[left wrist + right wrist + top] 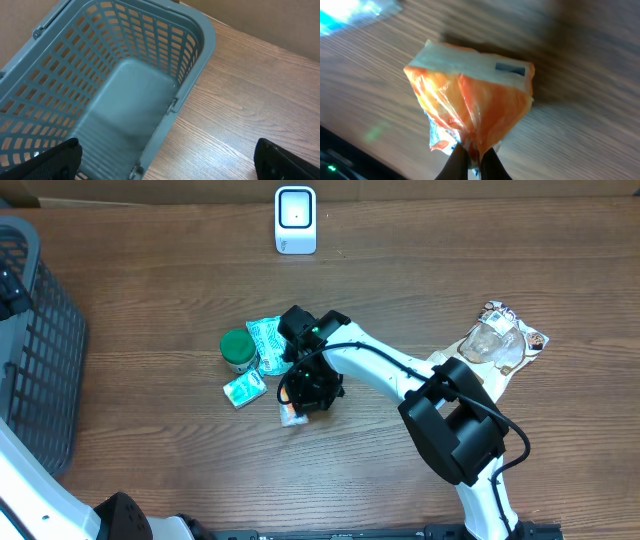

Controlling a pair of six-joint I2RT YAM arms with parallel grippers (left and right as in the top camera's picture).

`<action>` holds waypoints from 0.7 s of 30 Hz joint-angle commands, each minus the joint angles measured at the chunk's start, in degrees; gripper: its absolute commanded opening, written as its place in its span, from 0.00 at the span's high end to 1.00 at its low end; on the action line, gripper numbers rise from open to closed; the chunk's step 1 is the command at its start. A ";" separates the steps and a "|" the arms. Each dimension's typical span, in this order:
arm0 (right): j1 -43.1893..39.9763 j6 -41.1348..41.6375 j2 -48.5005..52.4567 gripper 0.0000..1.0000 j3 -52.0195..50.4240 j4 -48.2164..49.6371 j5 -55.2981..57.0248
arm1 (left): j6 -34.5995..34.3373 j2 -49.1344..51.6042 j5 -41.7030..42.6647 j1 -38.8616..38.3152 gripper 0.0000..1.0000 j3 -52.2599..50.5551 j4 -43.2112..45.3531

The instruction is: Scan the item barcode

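My right gripper [475,161] is shut on the lower edge of an orange plastic packet [470,102], whose crinkled film is pinched between the two dark fingers. From overhead, the right gripper [303,393] is low over the middle of the table, and only a corner of the packet [292,416] shows beneath it. No barcode can be made out on the packet. The white scanner [296,220] stands at the far edge, well apart. My left gripper [167,165] hangs open over the rim of the grey basket [200,60], holding nothing.
Next to the right gripper lie a green-lidded tub [238,348], a teal packet [266,340] and a small green packet [244,389]. A clear wrapped item [500,340] lies at the right. The grey basket [40,370] fills the left side.
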 commanded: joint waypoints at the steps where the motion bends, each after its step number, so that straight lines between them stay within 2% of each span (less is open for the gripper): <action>1: -2.32 -3.50 -2.36 0.96 4.94 -3.56 5.70 | -0.90 -0.28 0.46 0.04 0.01 -0.26 0.20; 5: -2.43 -1.38 -5.33 0.96 10.01 -8.87 18.88 | -0.90 -0.28 0.46 0.04 0.00 -0.26 0.20; 9: -0.57 8.09 -5.60 0.96 11.78 -13.22 41.42 | -0.92 -0.28 0.46 0.04 0.00 -0.26 0.20; 11: 0.37 11.21 -4.46 0.96 11.47 -15.41 48.68 | -0.92 -0.28 0.46 0.04 0.01 -0.26 0.20; 16: 1.99 11.82 0.81 0.96 11.34 -19.50 57.59 | -0.92 -0.28 0.46 0.04 0.01 -0.26 0.20; 21: 3.61 11.78 6.75 0.96 11.34 -21.40 58.58 | -0.92 -0.28 0.46 0.04 0.00 -0.26 0.20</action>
